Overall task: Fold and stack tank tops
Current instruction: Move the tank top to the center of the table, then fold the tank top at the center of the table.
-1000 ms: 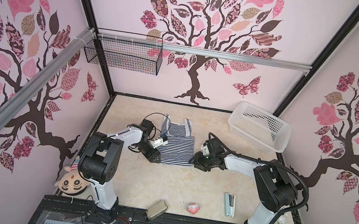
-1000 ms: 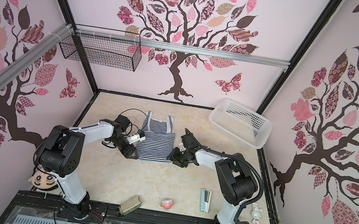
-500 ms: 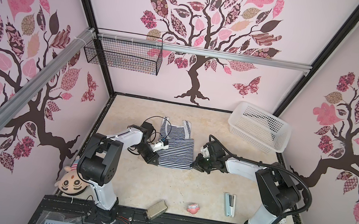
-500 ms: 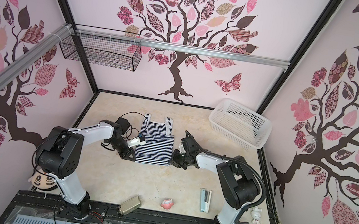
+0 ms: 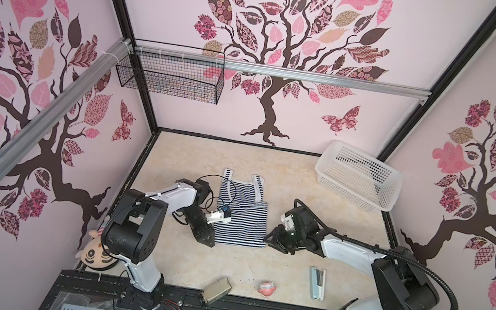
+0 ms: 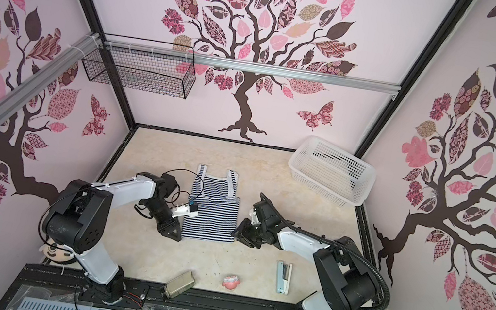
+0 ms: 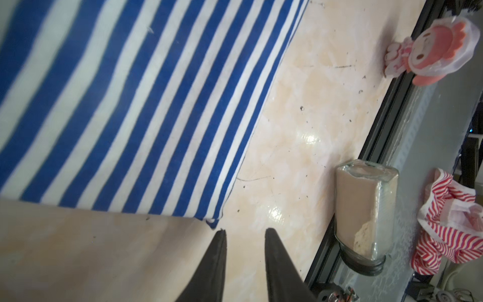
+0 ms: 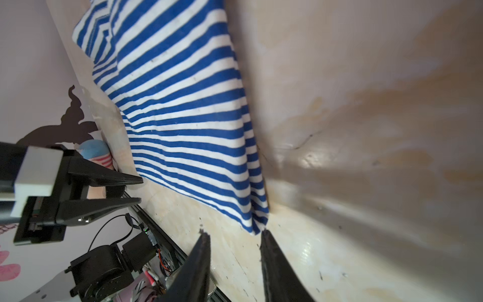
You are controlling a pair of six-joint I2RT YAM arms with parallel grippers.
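Cloth: the tank top (image 5: 240,220) lies flat mid-tabletop, straps toward the far edge, hem toward the near edge; only one shows and nothing is stacked.
Left: the left gripper (image 7: 245,231) sits low at the hem's left corner, fingers spread with nothing between them; the corner lies just ahead of the tips.
Right: the right gripper (image 8: 234,232) sits likewise at the hem's right corner, fingers spread and empty, one tip right at the cloth's corner.
Risk: closing from here would probably catch air or one layer only, since both corners lie outside the jaws. Uneven lifts would skew the fold, and the black cable (image 5: 218,177) looping over the left strap could snag.
Surface: the tabletop (image 5: 302,189) is glossy beige, so the cloth may slide rather than bunch.
Around: stapler (image 5: 317,282), jar (image 5: 215,289) and pink toy (image 5: 267,288) along the near edge; white basket (image 5: 358,177) in the far right corner; plush doll (image 5: 95,251) at the near left corner.
Room: pink walls with tree decals; a wire basket (image 5: 168,79) hangs on the back wall.
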